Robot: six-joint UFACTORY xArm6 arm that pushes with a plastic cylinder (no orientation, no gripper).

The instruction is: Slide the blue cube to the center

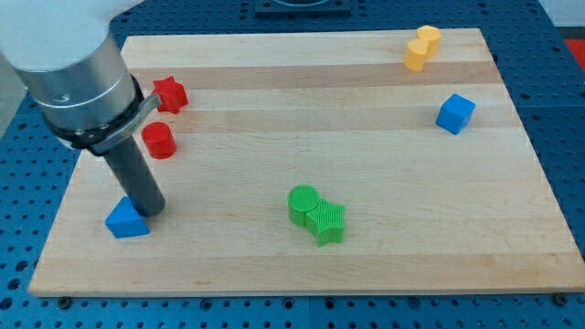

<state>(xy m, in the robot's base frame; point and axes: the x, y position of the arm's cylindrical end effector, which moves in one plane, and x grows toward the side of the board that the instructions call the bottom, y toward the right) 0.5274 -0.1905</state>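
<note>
Presently, nearest the board's bottom edge and toward its bottom-left corner: one blue triangular block (pixel 126 219), lying flat on the pale wooden board (pixel 274 265).

Item, my tip (pixel 151 210): the lower end of a straight dark rod, set down just beside the blue triangular block on its right, apparently touching it; whether they truly meet cannot be told. The rod carries no jaws, so nothing is spread, pressed or pinched. Above it rises the grey and white body of the arm (pixel 69 64), covering the board's top-left corner.

Item, near the middle of the bottom edge: one green round block (pixel 303 202) and one green star-shaped block (pixel 327 222), touching each other.

Item, by the left edge, farther up: one red cylinder block (pixel 160 141), close to the rod's upper part; beyond it one red star-shaped block (pixel 170 93).

Item, the blue cube (pixel 455 113): close to the right edge, in the upper half of the board, well apart from my tip, which stands across the board at the opposite lower side.

Item, near the top-right corner: two yellow blocks (pixel 421 47) in contact, shapes not clear.

No containers on the board.
</note>
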